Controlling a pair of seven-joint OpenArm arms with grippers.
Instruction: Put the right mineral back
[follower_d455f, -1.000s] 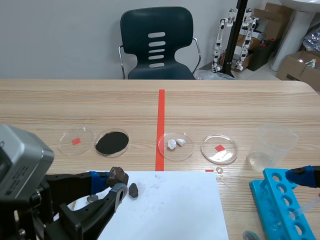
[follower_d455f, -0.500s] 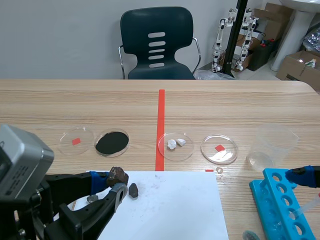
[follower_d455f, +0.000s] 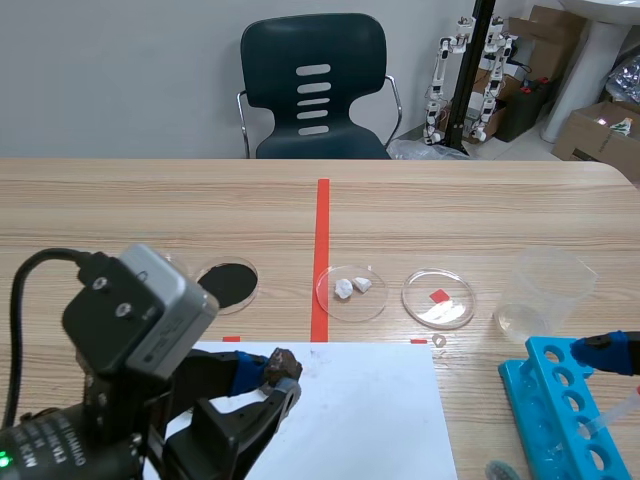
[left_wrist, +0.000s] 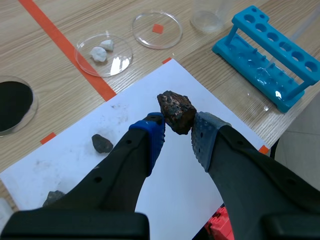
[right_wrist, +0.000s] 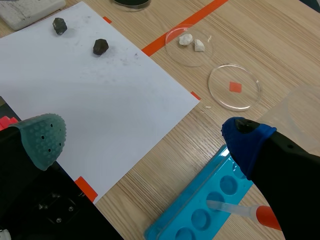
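The carry step is in hand: the left gripper (left_wrist: 178, 134) pinches a rough dark brown rock (left_wrist: 176, 111) between its blue and grey pads and holds it in the air above the white paper (left_wrist: 125, 115). The rock is not yet in any dish. The next move, as I judge it, is to take it over the paper's far edge to a dish, lower it close to the glass and only then let the fingers part. The empty dish with the red square (left_wrist: 170, 36) looks the likeliest home, since the dish with white bits (left_wrist: 120, 56) and the dish of black powder (left_wrist: 12, 102) are taken. The right gripper (right_wrist: 145, 140) hangs spread wide with nothing in it, beside the blue rack (right_wrist: 210, 200).

The left wrist view shows two smaller dark stones (left_wrist: 102, 143) lying on the paper; in the scene view the left arm hides them. The scene view and the right wrist view show a dropper (right_wrist: 240, 210) lying on the rack
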